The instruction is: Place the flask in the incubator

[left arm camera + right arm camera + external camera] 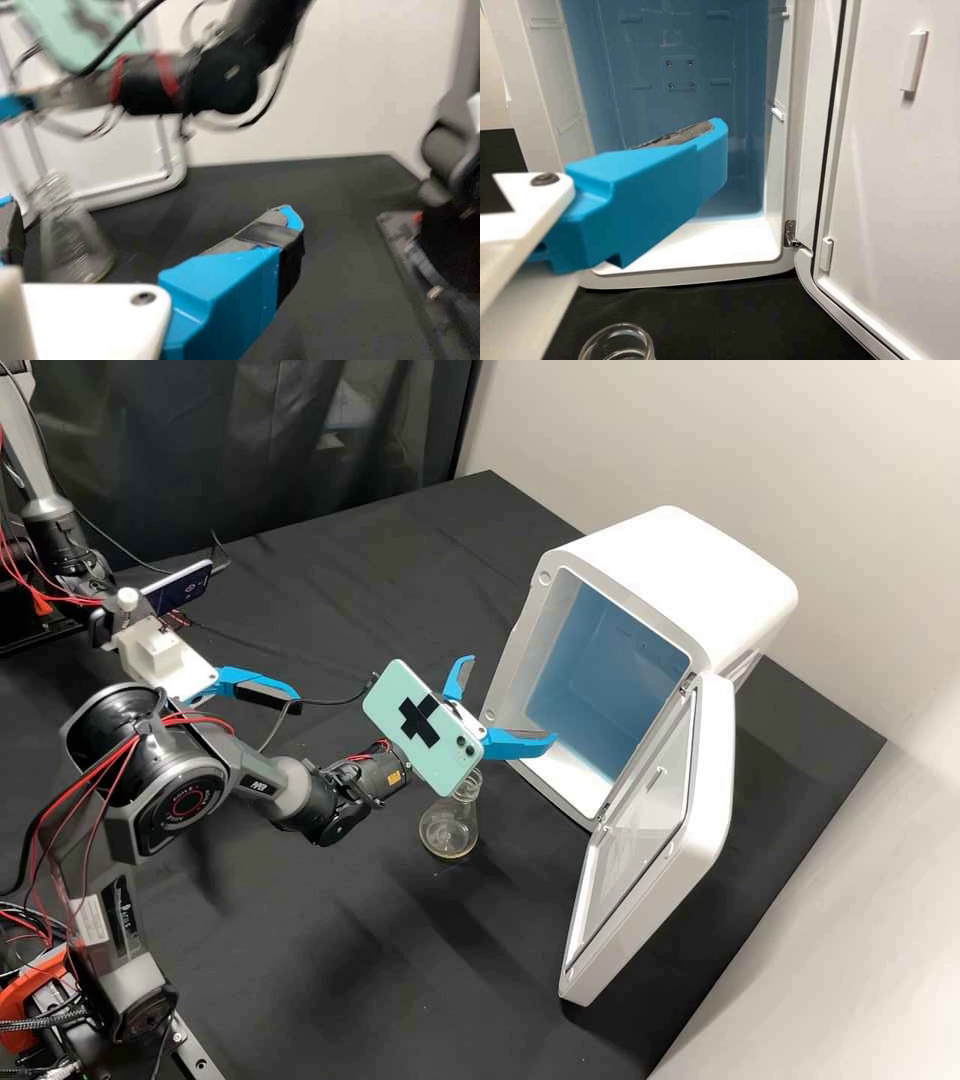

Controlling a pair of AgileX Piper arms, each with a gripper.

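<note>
The incubator's door [660, 830] stands nearest. It is swung wide open on the hinge side of the incubator [700, 590], with its inner face and window panel turned toward the opening. Just in front of the opening, the flask [449, 828] [71, 232] [619, 343] stands upright on the black bench [350, 960]. It is clear glass, untouched, near the cabinet's lower lip but apart from it.

Straight above the flask, between it and the opening, hangs the right gripper [497, 710]. Its two blue fingers are spread wide with nothing between them, and their tips point into the incubator. In the right wrist view one finger [652, 187] lies across the pale blue interior, with the flask's round mouth below it. A mint-green phone [420, 725] with a black cross of tape is mounted on this wrist, and in the high view it covers the top of the flask's neck.

Farther from the incubator, beyond the right arm, is the left gripper [268, 690]. It is held above the bench and points toward the flask. In its own wrist view one finger [232, 281] sits well apart from the other at the frame's edge, with nothing held. A dark phone [180, 585] sits on that arm's wrist.

Behind the incubator rises a pale wall [750, 440], and a dark curtain [250, 430] hangs at the bench's far edge.
</note>
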